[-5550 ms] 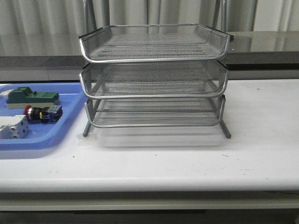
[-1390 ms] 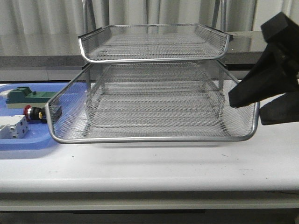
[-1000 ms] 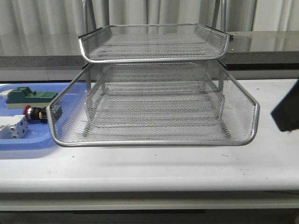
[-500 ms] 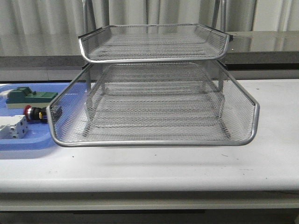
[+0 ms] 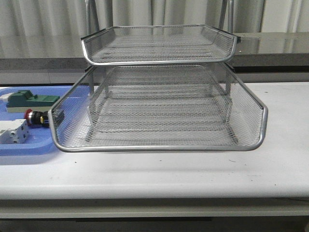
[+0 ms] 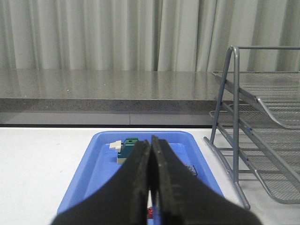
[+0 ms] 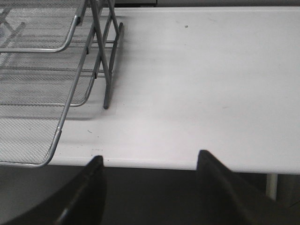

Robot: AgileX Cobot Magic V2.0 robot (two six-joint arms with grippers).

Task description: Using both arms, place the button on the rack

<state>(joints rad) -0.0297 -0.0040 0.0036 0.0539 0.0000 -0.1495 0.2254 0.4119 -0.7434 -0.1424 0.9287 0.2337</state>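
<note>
The front camera faces the rack (image 5: pixel 159 92) level across the surface (image 5: pixel 159 174). The left wrist camera looks low over the tray (image 6: pixel 98 168); the right looks down at the rack's side.

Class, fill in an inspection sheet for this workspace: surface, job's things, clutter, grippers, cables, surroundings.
Surface: white table, a few small dark specks.
Job's things: button lies in the blue tray; rack has its middle tier pulled forward, nothing in it.
Clutter: green block and white terminal block in the blue tray.
Grippers: left gripper shut, holding nothing; right gripper open, off the table's front edge.
Cables: nothing seen.
Surroundings: grey ledge, pale curtains.
</note>
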